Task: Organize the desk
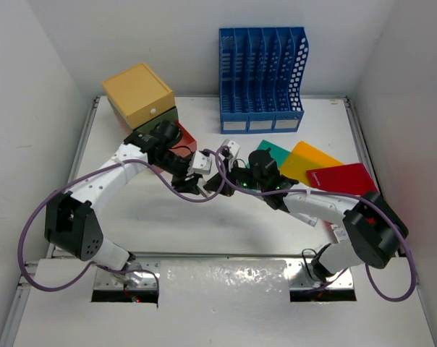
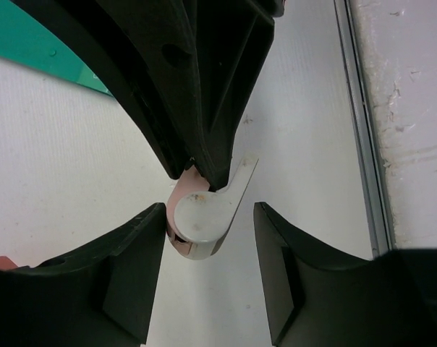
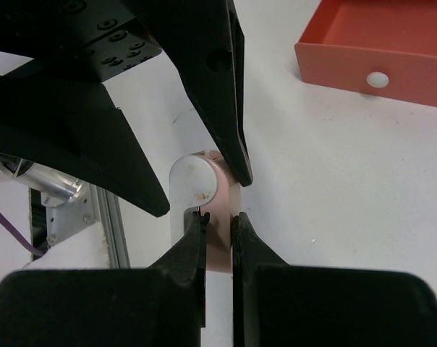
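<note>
A small pink flash drive with a white swivel cover (image 3: 197, 181) is held a little above the white desk (image 1: 146, 217). My right gripper (image 3: 218, 217) is shut on the drive's pink body. In the left wrist view, the drive (image 2: 204, 217) sits between the spread fingers of my left gripper (image 2: 209, 238), which is open around its round end; the left finger (image 2: 132, 275) is near or touching it. In the top view the two grippers meet tip to tip at mid-desk, left (image 1: 192, 184) and right (image 1: 213, 182), and partly hide the drive.
A yellow-green-orange drawer box (image 1: 140, 97) stands back left with its red drawer (image 1: 182, 141) pulled open, also in the right wrist view (image 3: 378, 43). A blue file rack (image 1: 262, 79) stands at the back. Teal (image 1: 273, 153), yellow (image 1: 309, 160) and red (image 1: 345, 178) sheets lie right.
</note>
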`<state>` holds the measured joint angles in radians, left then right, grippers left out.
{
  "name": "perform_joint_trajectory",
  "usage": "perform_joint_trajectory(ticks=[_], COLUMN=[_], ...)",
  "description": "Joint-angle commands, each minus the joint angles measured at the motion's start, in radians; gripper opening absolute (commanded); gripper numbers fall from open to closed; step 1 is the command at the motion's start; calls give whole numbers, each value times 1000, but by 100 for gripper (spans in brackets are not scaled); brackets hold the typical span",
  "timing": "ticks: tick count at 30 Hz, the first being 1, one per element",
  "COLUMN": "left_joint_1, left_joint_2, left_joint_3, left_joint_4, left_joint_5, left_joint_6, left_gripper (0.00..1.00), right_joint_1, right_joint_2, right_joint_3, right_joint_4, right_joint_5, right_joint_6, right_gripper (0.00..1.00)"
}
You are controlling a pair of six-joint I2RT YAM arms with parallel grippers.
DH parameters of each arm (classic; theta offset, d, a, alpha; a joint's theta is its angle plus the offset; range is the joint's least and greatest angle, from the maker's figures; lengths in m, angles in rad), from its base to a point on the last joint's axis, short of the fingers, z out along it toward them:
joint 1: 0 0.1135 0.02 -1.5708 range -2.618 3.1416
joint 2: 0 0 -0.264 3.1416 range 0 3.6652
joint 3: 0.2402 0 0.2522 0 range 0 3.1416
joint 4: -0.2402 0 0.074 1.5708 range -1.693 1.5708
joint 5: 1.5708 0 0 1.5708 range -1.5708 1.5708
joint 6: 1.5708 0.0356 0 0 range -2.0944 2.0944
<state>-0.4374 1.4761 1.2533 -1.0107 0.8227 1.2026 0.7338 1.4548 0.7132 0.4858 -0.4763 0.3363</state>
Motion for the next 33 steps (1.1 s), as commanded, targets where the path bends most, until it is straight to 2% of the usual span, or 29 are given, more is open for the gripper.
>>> perform_joint_trajectory(ticks=[1, 2, 4, 5, 7, 8, 10, 15, 17, 19, 22, 24, 29, 33], left_joint_1=[-7, -7, -9, -9, -9, -9, -9, -9, -9, -9, -9, -9, -9, -6], left_joint_2=[-2, 0, 0, 1, 0, 0, 0, 0, 1, 3, 13, 33, 65, 78], left_joint_3=[24, 23, 20, 20, 23, 24, 26, 29, 24, 12, -9, -50, -104, -137], left_joint_4=[14, 14, 14, 11, -8, -11, -15, -14, 18, 41, 64, 69, 108, 181], left_joint_5=[41, 42, 43, 36, 29, 17, 3, 0, -7, -28, -62, -98, -143, -174], left_joint_6=[8, 8, 8, 14, 26, 29, 29, 31, -4, -27, -32, -17, 6, -58], left_gripper=[48, 47, 35, 24, 14, 5, 0, 0, 0, 0, 0, 0, 0, 0], right_joint_1=[10, 10, 12, 12, 13, 13, 13, 13, 13, 12, 13, 12, 13, 12], right_joint_2=[4, 7, 9, 10, 9, 6, 6, 10, 7, -10, -31, -37, -40, -59], right_joint_3=[54, 57, 63, 63, 58, 54, 52, 57, 60, 55, 54, 66, 51, 13], right_joint_4=[76, 73, 73, 73, 74, 77, 79, 51, -13, -47, -154, -256, -311, -299], right_joint_5=[-7, -7, -8, -10, -8, -8, -5, -5, 13, 31, 50, 85, 126, 133], right_joint_6=[-6, -8, -8, -10, -13, -11, -11, -22, -57, -94, -156, -222, -279, -269], right_gripper=[0, 0, 0, 0, 0, 0, 0, 0, 1, 19, 39, 44, 45, 45])
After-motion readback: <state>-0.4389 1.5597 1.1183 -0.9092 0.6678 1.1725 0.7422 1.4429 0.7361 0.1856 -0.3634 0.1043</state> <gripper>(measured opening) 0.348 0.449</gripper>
